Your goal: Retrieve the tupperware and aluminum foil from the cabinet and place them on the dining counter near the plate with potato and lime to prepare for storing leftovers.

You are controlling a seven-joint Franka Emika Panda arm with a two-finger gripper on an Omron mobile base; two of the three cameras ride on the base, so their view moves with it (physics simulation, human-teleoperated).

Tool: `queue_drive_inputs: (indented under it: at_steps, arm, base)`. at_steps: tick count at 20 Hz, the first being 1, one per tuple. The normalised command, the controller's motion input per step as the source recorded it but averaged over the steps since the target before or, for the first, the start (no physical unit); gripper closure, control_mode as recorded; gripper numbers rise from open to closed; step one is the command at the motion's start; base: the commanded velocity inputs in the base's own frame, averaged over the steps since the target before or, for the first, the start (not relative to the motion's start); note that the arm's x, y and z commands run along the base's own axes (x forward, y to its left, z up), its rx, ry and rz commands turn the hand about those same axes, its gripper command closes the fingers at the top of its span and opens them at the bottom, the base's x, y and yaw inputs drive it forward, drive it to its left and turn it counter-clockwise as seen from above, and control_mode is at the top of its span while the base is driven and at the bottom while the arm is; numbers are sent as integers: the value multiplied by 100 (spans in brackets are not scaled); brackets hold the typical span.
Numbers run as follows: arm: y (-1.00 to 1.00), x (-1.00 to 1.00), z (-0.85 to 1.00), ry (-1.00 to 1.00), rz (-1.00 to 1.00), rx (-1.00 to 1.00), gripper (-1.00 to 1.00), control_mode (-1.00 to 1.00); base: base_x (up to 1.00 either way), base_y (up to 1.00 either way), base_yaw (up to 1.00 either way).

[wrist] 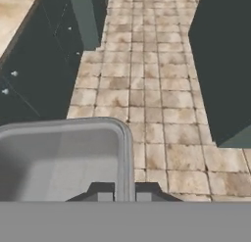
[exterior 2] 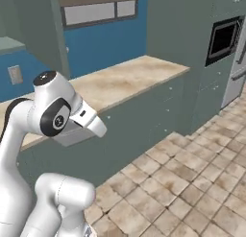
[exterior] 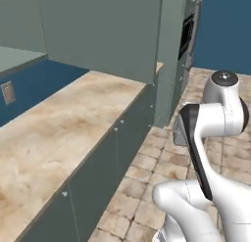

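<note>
Down at the fingertips (wrist: 104, 194), the two dark tips sit narrow on the rim of the tupperware (wrist: 59, 157), which hangs just ahead of them, over the tan tiled floor (wrist: 157, 89). It is translucent grey plastic, squarish with rounded corners. Beyond, the grey-green base cabinets (exterior: 98, 172) and veined marble wall counter (exterior: 59, 123) run leftward. I judge carrying to the dining counter comes next.
</note>
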Motion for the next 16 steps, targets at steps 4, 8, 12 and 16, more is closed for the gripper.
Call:
queue_drive_inputs:
  at_steps: [4, 8, 12, 16]
  arm:
    - [0, 0, 0, 0, 0, 0, 100, 100]
    - [0, 0, 0, 0, 0, 0, 100, 100]
    - [0, 0, 0, 0, 0, 0, 100, 100]
    - [0, 0, 0, 0, 0, 0, 100, 100]
  base:
    - [60, -2, -60]
    - [83, -9, -51]
    - [99, -13, -43]
    - [100, -4, -35]
